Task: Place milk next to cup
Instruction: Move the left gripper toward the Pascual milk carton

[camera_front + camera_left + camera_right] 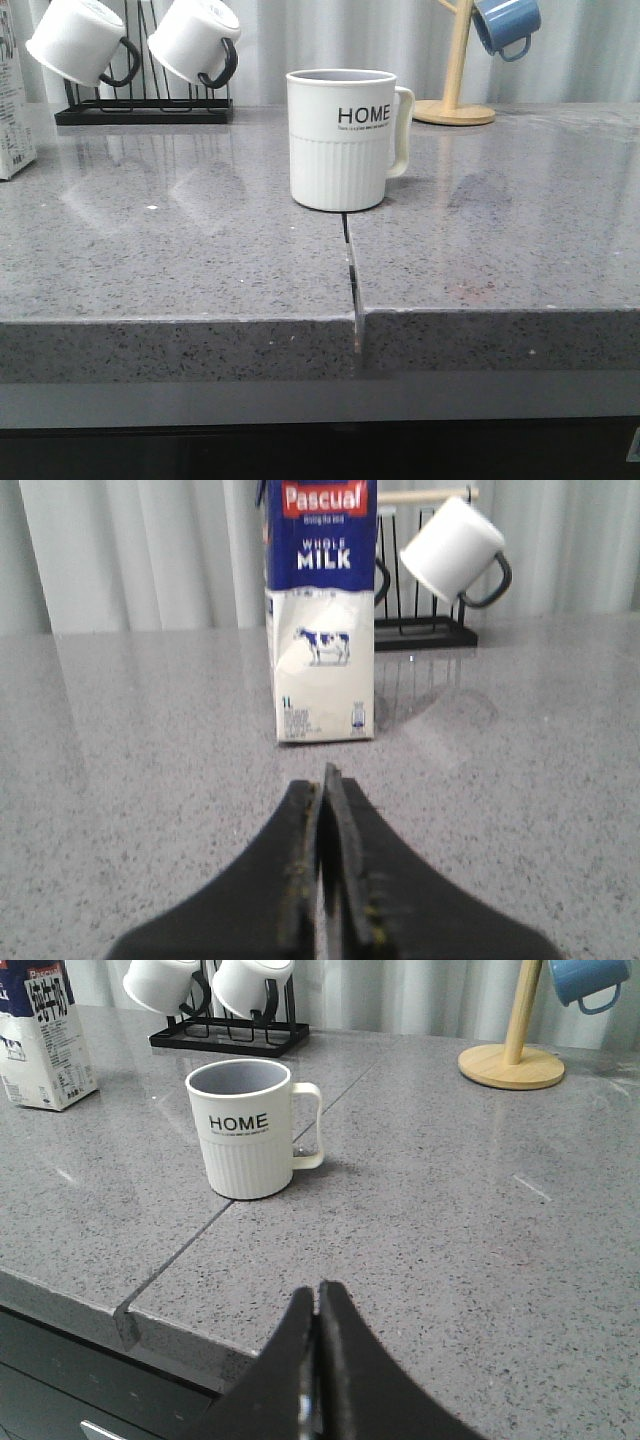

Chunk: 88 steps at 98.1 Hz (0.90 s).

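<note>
Your left gripper point(325, 780) has its jaws pressed flat together, and it holds nothing. Your right gripper point(318, 1300) is the same: jaws tight together, nothing in them.

The milk point(320, 610) stands straight up on the counter point(120, 780), right ahead of the left jaws and well apart from them. The cup point(252, 1128) stands ahead of the right jaws, a little to one side, with bare counter between. The milk and the cup are well apart, so the milk has not been moved next to the cup.

The milk is a tall box made of card. If it is full, it will likely feel heavy, and it could tip because it is so tall. The sides look smooth and may give a little when squeezed, so don't squeeze too hard. You will need to open the left jaws wide first. A good place to hold it looks like the white part around the cow picture, with a jaw on each flat side.

The milk top is out of view, so you cannot tell if it is open or how full it is. The cup looks empty, with just grey inside.
</note>
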### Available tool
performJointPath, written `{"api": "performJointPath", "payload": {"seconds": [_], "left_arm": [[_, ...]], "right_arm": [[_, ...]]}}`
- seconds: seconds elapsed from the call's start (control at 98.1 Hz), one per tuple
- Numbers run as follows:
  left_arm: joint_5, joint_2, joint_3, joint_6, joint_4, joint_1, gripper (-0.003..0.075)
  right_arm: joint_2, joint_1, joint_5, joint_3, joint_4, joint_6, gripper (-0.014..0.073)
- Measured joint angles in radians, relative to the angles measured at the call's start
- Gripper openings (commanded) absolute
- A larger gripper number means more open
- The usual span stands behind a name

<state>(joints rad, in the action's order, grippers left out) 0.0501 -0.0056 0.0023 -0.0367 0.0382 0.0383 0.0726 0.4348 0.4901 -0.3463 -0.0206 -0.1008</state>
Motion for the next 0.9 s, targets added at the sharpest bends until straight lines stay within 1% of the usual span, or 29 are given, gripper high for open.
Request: {"api": "performJointPath", "payload": {"seconds": [0.112, 0.204, 0.337, 0.683, 0.846, 0.897], "left_arm": [[0.005, 0.0, -0.004, 0.0, 0.0, 0.0, -0.0021], [0.06, 0.0, -0.025, 0.0, 0.0, 0.0, -0.0021], [0.137, 0.007, -0.107, 0.0, 0.0, 0.0, -0.0021], [0.227, 0.156, -0.286, 0.0, 0.0, 0.0, -0.002], [0.237, 0.212, -0.317, 0.0, 0.0, 0.0, -0.0017], [0.239, 0.235, -0.32, 0.0, 0.0, 0.0, 0.0003]], "right_arm": [[0.0, 0.0, 0.0, 0.0, 0.0, 0.0, -0.0018], [0.0, 0.0, 0.0, 0.0, 0.0, 0.0, -0.0018], [0.0, 0.0, 0.0, 0.0, 0.0, 0.0, -0.0018], [0.0, 0.0, 0.0, 0.0, 0.0, 0.0, -0.0018], [0.0, 0.0, 0.0, 0.0, 0.0, 0.0, -0.0018], [0.0, 0.0, 0.0, 0.0, 0.0, 0.0, -0.0018]]}}
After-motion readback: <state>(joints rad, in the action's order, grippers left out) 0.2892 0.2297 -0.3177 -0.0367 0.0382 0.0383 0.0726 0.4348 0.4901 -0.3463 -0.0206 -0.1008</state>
